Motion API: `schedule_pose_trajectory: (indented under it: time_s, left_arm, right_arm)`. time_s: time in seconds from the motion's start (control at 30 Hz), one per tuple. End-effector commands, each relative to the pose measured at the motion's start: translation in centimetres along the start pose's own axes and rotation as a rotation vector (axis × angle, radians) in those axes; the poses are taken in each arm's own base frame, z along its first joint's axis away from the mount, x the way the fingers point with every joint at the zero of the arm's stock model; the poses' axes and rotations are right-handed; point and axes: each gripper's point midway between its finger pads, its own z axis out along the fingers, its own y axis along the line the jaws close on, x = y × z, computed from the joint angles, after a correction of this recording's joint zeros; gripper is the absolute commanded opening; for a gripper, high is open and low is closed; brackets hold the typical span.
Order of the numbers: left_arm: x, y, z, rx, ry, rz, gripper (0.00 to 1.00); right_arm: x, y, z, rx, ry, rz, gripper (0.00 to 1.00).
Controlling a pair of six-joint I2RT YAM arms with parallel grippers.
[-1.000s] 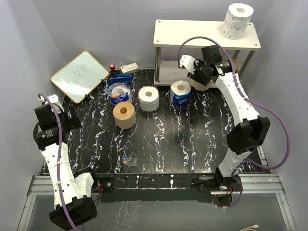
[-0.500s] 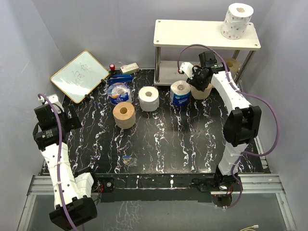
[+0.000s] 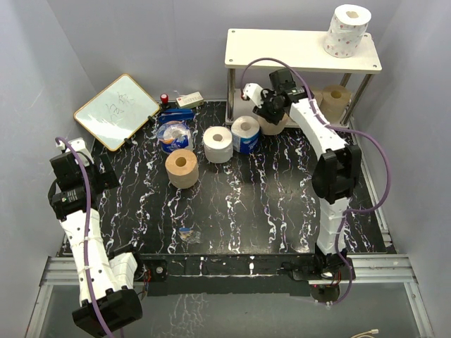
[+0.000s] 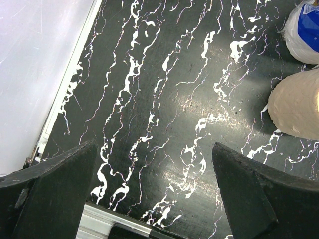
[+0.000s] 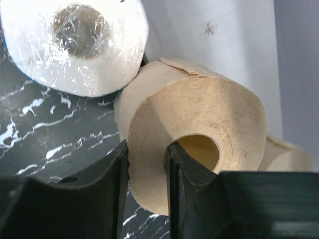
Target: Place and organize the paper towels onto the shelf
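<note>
Nearest me, the left fingers (image 4: 55, 184) hang spread wide apart over the black marbled counter (image 3: 268, 204), holding nothing. Further in, a loose tan roll (image 3: 182, 167) stands alone, with a white roll (image 3: 218, 144) and a blue-wrapped roll (image 3: 245, 134) side by side behind it. Just beside the blue one, the right fingers (image 5: 117, 174) are clamped on the wall of a gripped tan roll (image 5: 199, 114), one finger inside its core, at the front of the shelf (image 3: 282, 49). A shelved tan roll (image 3: 335, 101) sits on the lower board, and a dotted roll (image 3: 347, 29) stands on top.
</note>
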Motion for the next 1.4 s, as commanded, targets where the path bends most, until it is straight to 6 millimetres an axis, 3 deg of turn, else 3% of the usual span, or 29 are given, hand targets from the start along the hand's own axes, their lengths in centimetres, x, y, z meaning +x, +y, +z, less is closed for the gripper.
schedule_pose_trajectory:
  time_s: [0.0, 0.43, 0.6, 0.83, 0.97, 1.03, 1.13, 1.2, 1.3, 1.33, 1.37]
  left_arm:
    - [-0.4, 0.1, -0.2, -0.002, -0.023, 0.003, 0.98]
    - [-0.2, 0.1, 0.1, -0.002, -0.012, 0.003, 0.98]
    - [-0.3, 0.2, 0.0, -0.004, -0.014, 0.002, 0.98]
    - [-0.2, 0.2, 0.1, -0.003, -0.009, 0.002, 0.98]
    - [-0.2, 0.2, 0.1, -0.003, -0.009, 0.002, 0.98]
    - [-0.2, 0.2, 0.1, -0.003, -0.009, 0.002, 0.98]
    - [-0.2, 0.2, 0.2, -0.004, -0.007, 0.001, 0.98]
    - [-0.2, 0.2, 0.2, -0.005, -0.007, 0.002, 0.98]
    - [-0.2, 0.2, 0.1, -0.008, -0.009, 0.001, 0.98]
    - [-0.2, 0.2, 0.1, -0.008, -0.010, 0.001, 0.98]
    - [-0.2, 0.2, 0.1, -0.008, -0.010, 0.002, 0.98]
  right_arm:
    - [-4.1, -4.7, -1.9, 0.161, -0.105, -0.036, 0.00]
    - [-3.9, -9.4, -1.4, 0.325, -0.152, -0.004, 0.00]
    - [-3.6, -10.0, -0.9, 0.336, -0.159, 0.018, 0.29]
    - [-3.5, -10.5, -1.2, 0.354, -0.186, 0.043, 0.36]
    - [-3.6, -10.6, -1.7, 0.365, -0.200, 0.051, 0.51]
    - [-4.1, -10.5, -2.9, 0.368, -0.225, 0.060, 0.56]
    - [-5.7, -9.8, -6.0, 0.367, -0.304, 0.068, 0.75]
    - [-6.5, -8.1, -7.7, 0.310, -0.342, 0.075, 0.97]
    - [-7.0, -1.3, -9.3, 0.089, -0.323, 0.037, 0.98]
    - [-6.2, 1.7, -8.8, 0.019, -0.295, 0.017, 0.98]
    - [-6.1, 4.0, -9.8, -0.008, -0.291, -0.021, 0.98]
